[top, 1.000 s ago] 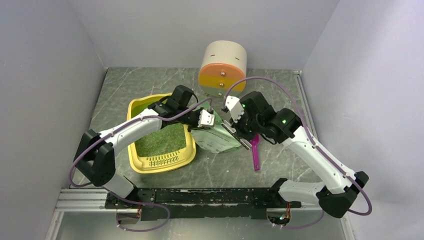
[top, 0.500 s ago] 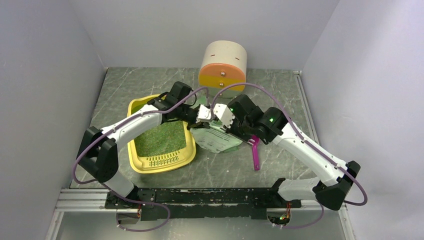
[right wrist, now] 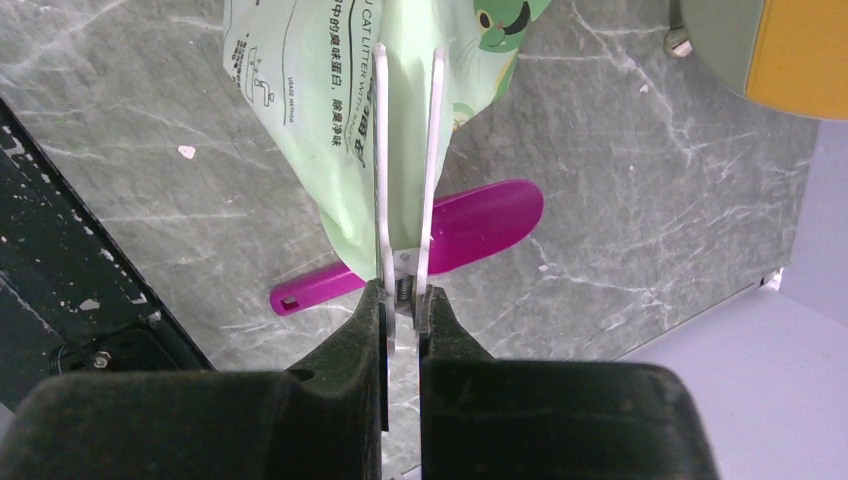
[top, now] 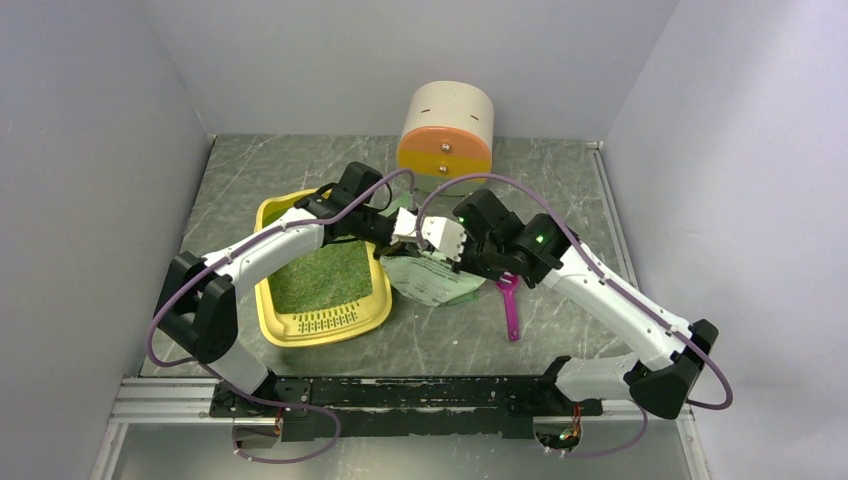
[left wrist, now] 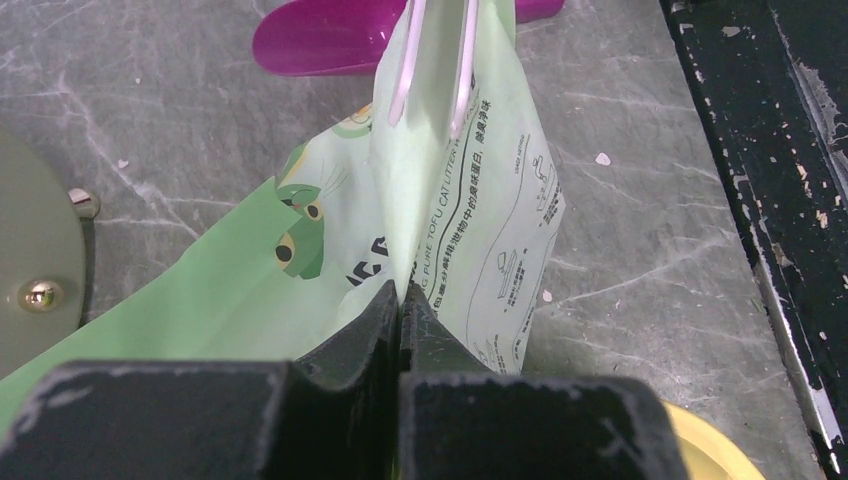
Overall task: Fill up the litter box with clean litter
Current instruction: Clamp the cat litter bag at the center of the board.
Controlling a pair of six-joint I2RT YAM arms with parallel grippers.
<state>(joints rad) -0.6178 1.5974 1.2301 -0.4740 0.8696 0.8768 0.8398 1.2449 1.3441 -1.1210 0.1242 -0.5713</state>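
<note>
The yellow litter box [top: 268, 216] sits left of centre, holding greenish-grey clean litter [top: 325, 278], its grille [top: 325, 322] at the near end. The pale green printed bag [top: 432, 283] stands just right of it. My left gripper [top: 408, 243] is shut on the bag's upper edge [left wrist: 402, 295]. My right gripper [top: 440, 255] faces it from the right and is shut on the spring end of a clear clip [right wrist: 405, 170]. The clip's two arms straddle the bag's top [left wrist: 432, 60].
A magenta scoop [top: 512, 305] lies on the table right of the bag, under the right arm; it also shows in the right wrist view [right wrist: 470, 225]. The round beige-orange-yellow drawer cabinet [top: 448, 125] stands at the back. The black rail [top: 420, 392] runs along the near edge.
My right gripper has moved left toward the left gripper, bringing the clip over the bag's top. The left gripper has barely moved and stays on the bag.
</note>
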